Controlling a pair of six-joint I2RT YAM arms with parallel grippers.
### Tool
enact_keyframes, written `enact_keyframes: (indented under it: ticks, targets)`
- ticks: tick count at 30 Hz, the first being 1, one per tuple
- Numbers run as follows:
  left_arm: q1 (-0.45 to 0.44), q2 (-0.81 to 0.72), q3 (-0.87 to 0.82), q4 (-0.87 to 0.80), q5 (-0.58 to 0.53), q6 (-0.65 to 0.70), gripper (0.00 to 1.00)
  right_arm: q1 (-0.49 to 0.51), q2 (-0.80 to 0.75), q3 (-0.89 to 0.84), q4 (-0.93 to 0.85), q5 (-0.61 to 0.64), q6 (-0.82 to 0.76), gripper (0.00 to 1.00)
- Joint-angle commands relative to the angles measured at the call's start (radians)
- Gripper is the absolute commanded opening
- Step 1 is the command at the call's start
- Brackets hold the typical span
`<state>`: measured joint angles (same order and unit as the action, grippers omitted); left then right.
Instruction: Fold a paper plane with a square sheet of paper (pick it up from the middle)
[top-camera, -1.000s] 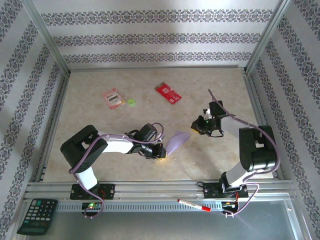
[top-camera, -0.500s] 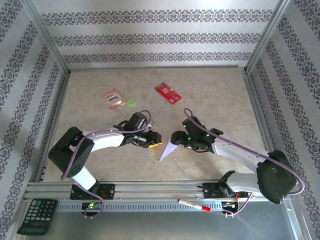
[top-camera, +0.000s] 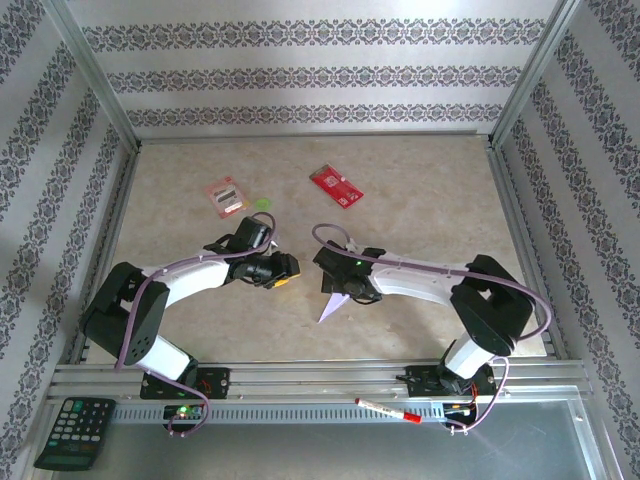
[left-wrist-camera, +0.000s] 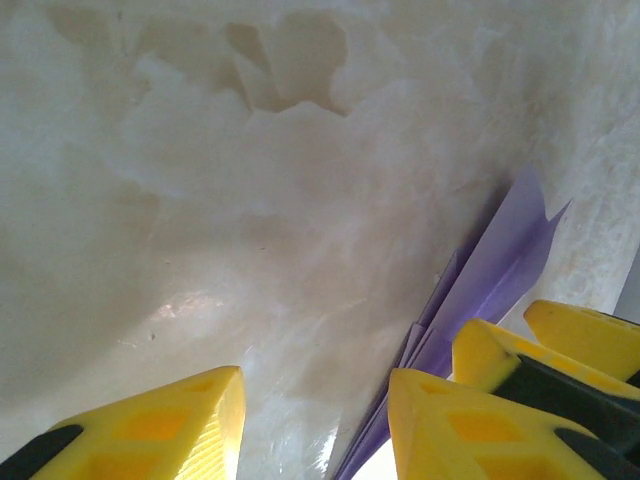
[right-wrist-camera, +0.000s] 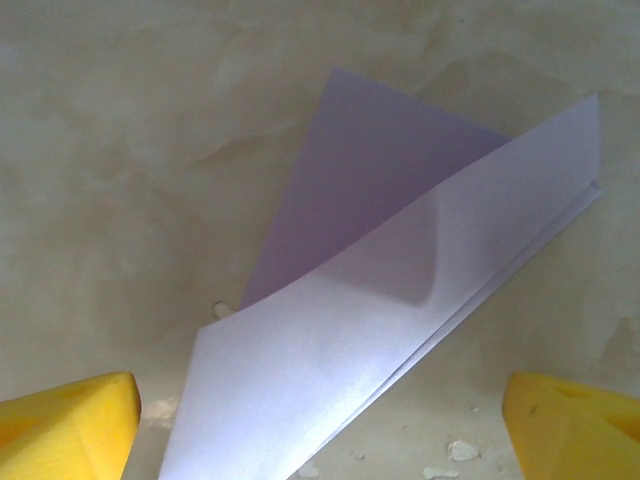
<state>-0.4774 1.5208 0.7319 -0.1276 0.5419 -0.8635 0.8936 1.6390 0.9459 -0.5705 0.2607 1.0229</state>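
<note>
Paper plane (top-camera: 332, 303), a slim pale lilac dart of folded paper, lies on the beige marbled table (top-camera: 420, 210) near the front, nose towards my bases. My right wrist camera shows the plane (right-wrist-camera: 400, 300) flat on the table, its top flap lifted a little off the darker layer below.

My right gripper (top-camera: 336, 290) hangs directly above the plane's rear end. Its yellow fingers (right-wrist-camera: 70, 420) are spread wide, one on each side of the paper, and neither is seen touching it. Nothing is gripped.

My left gripper (top-camera: 288, 276) sits just beside the plane, on its left. In my left wrist view the plane (left-wrist-camera: 500, 260) lies to the right, outside my yellow fingers (left-wrist-camera: 200, 420). These stand apart with bare table between them, so this gripper is empty too. Further yellow fingertips (left-wrist-camera: 590, 340) show against the plane's edge; I cannot tell if they touch it.

Well apart, towards the back of the table:
- a red rectangular card (top-camera: 336, 186);
- a pink-red packet (top-camera: 226, 196);
- a small green disc (top-camera: 263, 204) next to the packet.

In front of the table's rail lie a black calculator (top-camera: 75, 432) and a red marker pen (top-camera: 388, 410).
</note>
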Motion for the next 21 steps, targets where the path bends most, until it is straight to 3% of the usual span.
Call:
enact_keyframes:
  ticks: [1, 11, 21]
  targets:
    - [0.001, 0.000, -0.025, -0.011, 0.011, 0.015, 0.42, 0.010, 0.045, 0.036, -0.086, 0.071, 0.020, 0.93]
    - [0.002, 0.008, -0.024, -0.011, 0.013, 0.027, 0.42, 0.008, -0.061, -0.034, -0.067, 0.093, 0.048, 0.78]
    - [0.001, 0.023, -0.012, -0.016, 0.017, 0.029, 0.42, -0.028, -0.133, -0.119, -0.023, 0.061, 0.061, 0.36]
